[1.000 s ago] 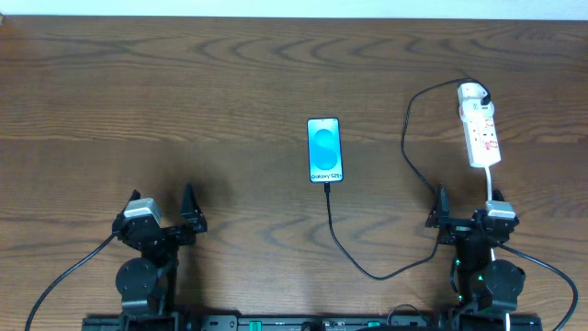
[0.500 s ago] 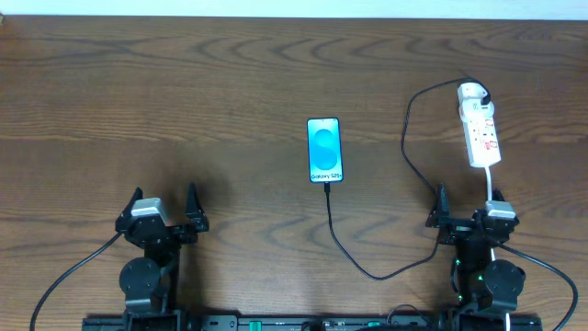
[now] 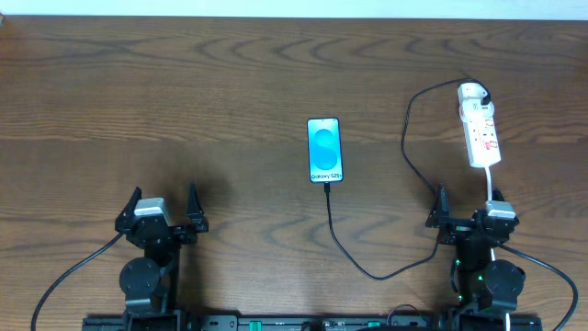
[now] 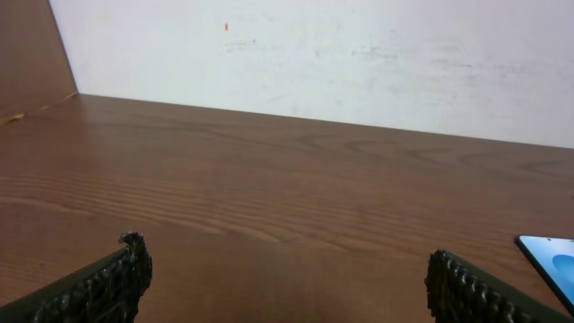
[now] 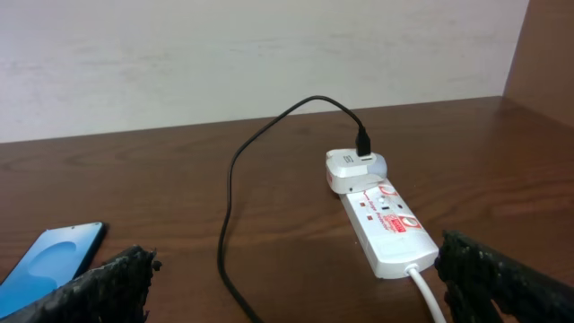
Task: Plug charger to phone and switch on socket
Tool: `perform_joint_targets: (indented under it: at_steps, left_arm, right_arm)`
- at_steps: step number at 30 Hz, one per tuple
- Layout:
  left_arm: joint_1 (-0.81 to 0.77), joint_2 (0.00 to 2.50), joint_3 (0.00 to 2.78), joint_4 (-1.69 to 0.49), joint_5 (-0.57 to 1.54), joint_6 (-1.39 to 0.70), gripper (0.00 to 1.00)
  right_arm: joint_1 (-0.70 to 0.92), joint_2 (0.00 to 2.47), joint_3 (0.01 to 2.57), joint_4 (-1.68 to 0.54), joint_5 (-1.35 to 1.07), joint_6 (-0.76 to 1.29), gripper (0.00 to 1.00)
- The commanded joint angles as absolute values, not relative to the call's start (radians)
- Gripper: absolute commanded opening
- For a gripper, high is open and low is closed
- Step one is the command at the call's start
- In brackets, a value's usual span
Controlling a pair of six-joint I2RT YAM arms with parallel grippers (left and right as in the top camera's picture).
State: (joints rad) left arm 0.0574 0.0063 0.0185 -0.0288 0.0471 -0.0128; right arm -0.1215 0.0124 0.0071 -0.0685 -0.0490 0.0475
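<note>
Top-down shot: the phone [image 3: 324, 150] lies flat near the middle of the wood-grain table [image 3: 184, 92]. It's a slim rectangle with dark edges and a glossy blue screen with pale round blobs and small "Galaxy" text at the bottom.

The charger [image 3: 328, 207] is a thin black cable. One end meets the phone's bottom edge and looks seated there. From there it drops toward the near edge, swings right, loops up and arcs over into a rounded white adapter [image 5: 354, 170] at the far end of the socket [image 3: 481, 133].

The socket is a long, smooth white plastic power strip with red markings, sitting far right, well apart from the phone. Its thicker white cord [image 3: 488, 179] runs back toward the right arm. I can't tell from these shots whether the switch is on or off.

The left gripper [image 3: 163, 195] sits at the near left edge with its jaws spread wide and nothing between them. Its fingers [image 4: 108, 287] are black with a bumpy ribbed texture. The right gripper [image 3: 469, 198] is at the near right, also spread apart and holding nothing, with the strip straight ahead of it. A plain white wall [image 4: 359, 54] runs behind the table.
</note>
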Motion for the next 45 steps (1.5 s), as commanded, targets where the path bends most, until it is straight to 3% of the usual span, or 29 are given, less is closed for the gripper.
perform_joint_targets:
  at_steps: [1, 32, 45]
  left_arm:
    - [0.062, 0.001, 0.004, -0.071, 0.041, 0.003, 0.99]
    - [0.062, 0.001, 0.004, -0.069, 0.041, 0.004, 0.99]
    - [0.062, 0.001, 0.004, -0.069, 0.041, 0.004, 0.99]
  right_arm:
    - [-0.131, 0.009, 0.006, -0.073, -0.044, 0.036, 0.99]
    - [-0.126, 0.011, 0.006, -0.073, -0.044, 0.036, 0.99]
    - [0.038, 0.011, 0.006, -0.072, -0.044, 0.036, 0.99]
